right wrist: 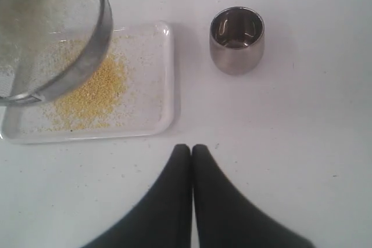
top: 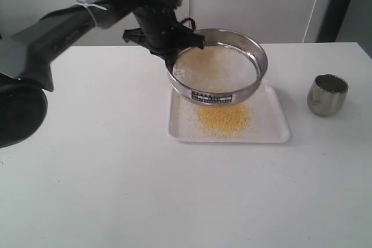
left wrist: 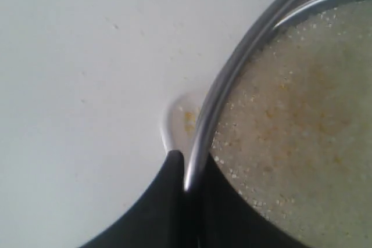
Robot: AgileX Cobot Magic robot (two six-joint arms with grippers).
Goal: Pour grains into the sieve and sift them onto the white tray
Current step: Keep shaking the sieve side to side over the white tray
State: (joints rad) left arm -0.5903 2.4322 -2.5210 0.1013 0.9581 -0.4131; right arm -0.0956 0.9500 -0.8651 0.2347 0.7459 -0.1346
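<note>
Sifting | I'm clamping sieve (top: 216,65) rim with left gripper (left wrist: 186,169) above white tray (top: 273,126) | right gripper (right wrist: 191,149) clenched, empty | next: level shakes

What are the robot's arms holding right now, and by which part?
The left gripper holds the sieve, pinching its steel rim, raised over the white tray. The right gripper is shut, holding nothing.

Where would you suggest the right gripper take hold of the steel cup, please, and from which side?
Probably by its rim, from above: the steel cup stands upright, mouth open, so one finger can go inside the wall and one outside. Its rounded body narrows toward the base and may slip in a side grip. The right gripper, shut, must open first.
</note>
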